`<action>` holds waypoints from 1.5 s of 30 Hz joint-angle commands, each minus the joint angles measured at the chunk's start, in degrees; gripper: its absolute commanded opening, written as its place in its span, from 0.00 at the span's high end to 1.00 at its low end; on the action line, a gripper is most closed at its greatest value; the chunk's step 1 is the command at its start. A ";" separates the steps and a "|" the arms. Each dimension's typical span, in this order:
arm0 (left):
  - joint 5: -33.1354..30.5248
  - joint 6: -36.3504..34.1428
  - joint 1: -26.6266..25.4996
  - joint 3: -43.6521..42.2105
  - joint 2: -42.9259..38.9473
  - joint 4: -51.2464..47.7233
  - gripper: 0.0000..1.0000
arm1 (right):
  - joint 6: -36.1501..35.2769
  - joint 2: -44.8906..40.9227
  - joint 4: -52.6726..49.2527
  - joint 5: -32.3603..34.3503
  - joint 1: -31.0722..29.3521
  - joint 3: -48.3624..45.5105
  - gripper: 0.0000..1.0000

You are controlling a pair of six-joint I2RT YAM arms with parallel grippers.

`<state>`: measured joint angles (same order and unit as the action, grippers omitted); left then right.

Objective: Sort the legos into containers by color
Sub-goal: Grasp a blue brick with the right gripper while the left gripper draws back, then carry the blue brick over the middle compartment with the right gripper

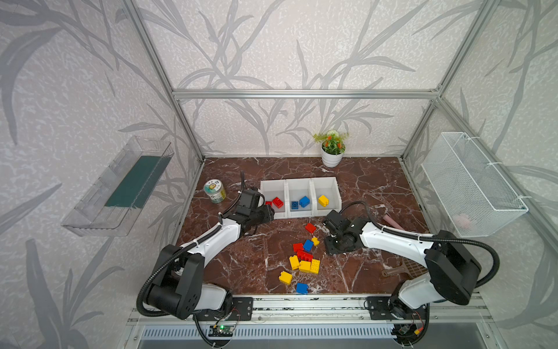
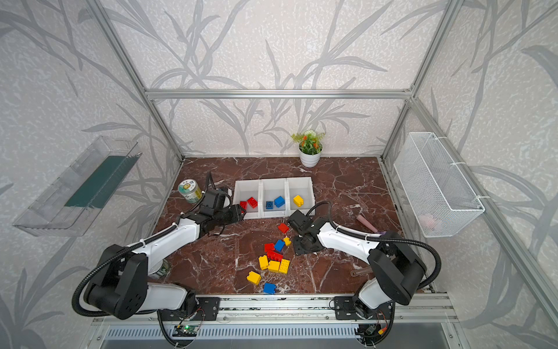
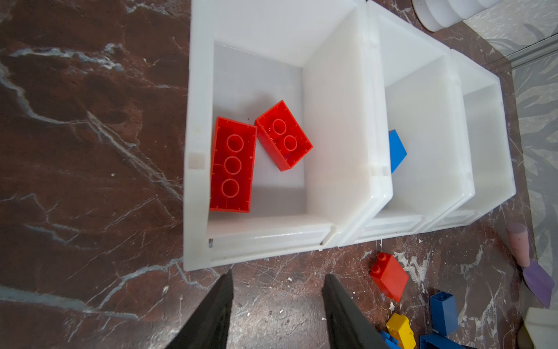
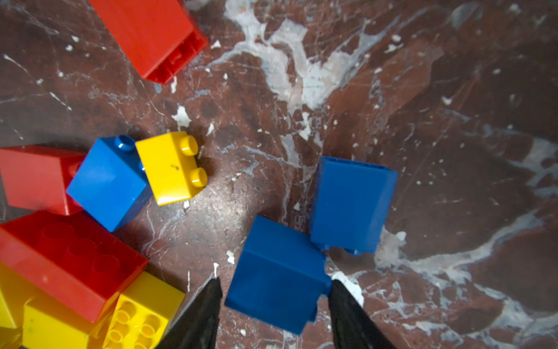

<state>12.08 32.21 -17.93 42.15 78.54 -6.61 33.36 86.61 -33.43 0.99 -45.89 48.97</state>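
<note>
The three white containers point(image 1: 286, 193) stand in a row at mid-table. The left one point(image 3: 338, 121) holds two red legos point(image 3: 232, 164), the middle one two blue point(image 1: 304, 201), the right one a yellow point(image 1: 323, 200). My left gripper point(image 3: 277, 290) is open and empty just before the left container's low front. My right gripper point(image 4: 275, 281) points down beside the loose pile of legos point(image 1: 305, 260). Its jaws straddle a blue lego point(image 4: 271, 256): one finger touches a corner and a thin gap shows at the other. A second blue lego point(image 4: 351, 205) lies just beyond.
A lone red lego point(image 1: 310, 227), a yellow one point(image 1: 285, 277) and a blue one point(image 1: 302, 288) lie apart from the pile. A jar point(image 1: 215, 191) stands left of the containers and a plant pot point(image 1: 332, 151) behind them. A pink-handled tool point(image 1: 392, 222) and a brown spatula point(image 1: 401, 267) lie at the right.
</note>
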 commanded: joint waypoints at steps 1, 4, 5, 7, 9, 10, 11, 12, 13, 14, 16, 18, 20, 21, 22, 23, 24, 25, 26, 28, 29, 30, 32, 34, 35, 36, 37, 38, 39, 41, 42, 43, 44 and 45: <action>-0.35 1.03 0.18 -1.19 -1.86 0.98 0.49 | 0.91 0.93 0.19 0.41 -0.61 -0.98 0.46; -0.10 1.03 0.18 -1.02 -1.83 0.84 0.49 | 0.85 1.61 0.38 0.50 -0.78 -0.72 0.49; -0.06 0.97 0.18 -0.94 -1.87 0.70 0.49 | 0.83 1.79 0.46 0.52 -0.86 -0.59 0.50; -0.09 0.89 0.18 -1.10 -2.16 0.49 0.49 | 0.74 2.11 0.33 0.59 -1.21 -0.39 0.52; -0.46 0.92 0.19 -1.61 -2.67 0.46 0.48 | 0.74 2.22 0.28 0.76 -1.48 -0.20 0.54; -0.62 0.95 0.18 -1.85 -3.02 0.47 0.48 | 0.74 2.25 0.05 0.93 -1.59 -0.06 0.55; -0.57 0.95 0.19 -1.96 -3.17 0.43 0.48 | 0.74 2.18 -0.09 1.14 -1.73 0.13 0.57; -0.70 0.91 0.16 -2.07 -3.43 0.35 0.48 | 0.65 2.08 -0.50 1.43 -1.82 0.48 0.58; -0.85 0.79 0.17 -2.04 -3.55 0.08 0.48 | 0.44 1.86 -0.87 1.79 -2.03 1.04 0.59; -1.00 0.77 0.17 -2.00 -3.71 -0.04 0.48 | 0.18 1.68 -1.39 2.05 -2.18 1.59 0.59; -1.11 0.60 0.24 -2.04 -4.16 -0.46 0.48 | -0.61 1.17 -2.48 2.42 -2.28 3.21 0.60; -1.33 0.54 0.26 -2.15 -4.60 -0.93 0.48 | -1.96 0.70 -3.47 3.07 -2.28 5.52 0.60; -1.35 0.55 0.19 -2.40 -5.16 -1.29 0.48 | -3.76 0.57 -4.45 4.41 -2.28 8.55 0.60; -1.36 0.50 0.27 -2.59 -5.46 -1.35 0.48 | -5.02 0.83 -4.76 4.93 -2.21 10.62 0.60; -1.39 0.57 0.24 -2.76 -5.72 -1.45 0.48 | -6.34 1.37 -4.88 5.43 -2.11 12.92 0.60; -1.40 0.49 0.26 -2.93 -6.06 -1.47 0.48 | -7.52 2.05 -4.76 5.80 -1.96 14.83 0.60; -1.45 0.53 0.27 -3.16 -6.38 -1.53 0.48 | -9.02 3.05 -4.43 6.11 -1.76 17.26 0.60; -1.45 0.52 0.20 -3.51 -6.71 -1.51 0.48 | -10.33 4.34 -3.87 6.38 -1.38 19.76 0.60; -1.46 0.53 0.26 -3.64 -6.98 -1.47 0.48 | -11.68 5.56 -3.21 6.49 -1.08 21.67 0.60; -1.46 0.51 0.27 -4.17 -7.77 -1.76 0.48 | -14.77 9.10 -2.52 6.03 0.10 27.26 0.60; -1.45 0.44 0.26 -4.33 -8.11 -2.03 0.48 | -15.79 10.67 -2.52 5.59 0.66 29.63 0.60; -1.57 0.41 0.27 -4.65 -8.71 -2.18 0.48 | -16.93 13.37 -2.60 4.77 1.33 32.53 0.60; -1.84 0.57 0.26 -5.35 -9.65 -2.61 0.48 | -18.40 17.54 -2.90 3.25 2.59 37.48 0.60; -1.84 0.75 0.28 -6.23 -10.87 -2.79 0.48 | -19.05 21.94 -3.80 1.65 3.88 42.46 0.60; -1.85 0.75 0.26 -6.57 -11.34 -3.03 0.48 | -19.17 23.53 -4.40 1.29 4.22 44.13 0.60; -1.88 0.82 0.26 -6.80 -11.90 -3.42 0.48 | -19.29 25.43 -5.07 0.95 4.51 46.25 0.60; -2.05 0.83 0.26 -6.98 -12.43 -4.01 0.48 | -19.51 27.18 -5.68 0.94 4.73 48.14 0.60; -2.11 0.75 0.25 -7.17 -12.93 -4.39 0.48 | -19.54 28.28 -6.05 1.02 4.76 49.45 0.60; -2.27 0.80 0.26 -7.38 -13.50 -4.89 0.48 | -19.33 29.30 -6.49 0.90 4.84 50.46 0.60; -2.63 0.84 0.26 -7.99 -14.76 -5.54 0.48 | -18.78 29.86 -6.36 0.28 4.84 51.03 0.59; -2.91 1.11 0.19 -8.45 -15.35 -5.62 0.48 | -18.61 29.85 -5.82 0.06 4.84 50.81 0.59; -3.11 1.31 0.19 -8.95 -15.94 -5.51 0.48 | -18.40 29.76 -5.44 0.15 4.93 50.68 0.58; -3.22 1.49 0.23 -9.29 -16.23 -5.36 0.47 | -18.34 29.76 -5.40 0.28 4.98 50.65 0.58; -3.26 1.64 0.25 -9.69 -16.55 -5.29 0.47 | -18.25 29.71 -5.38 0.24 5.09 50.72 0.58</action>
<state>10.31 33.10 -17.93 33.54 63.40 -10.52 15.33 116.77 -37.74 2.04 -40.77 97.89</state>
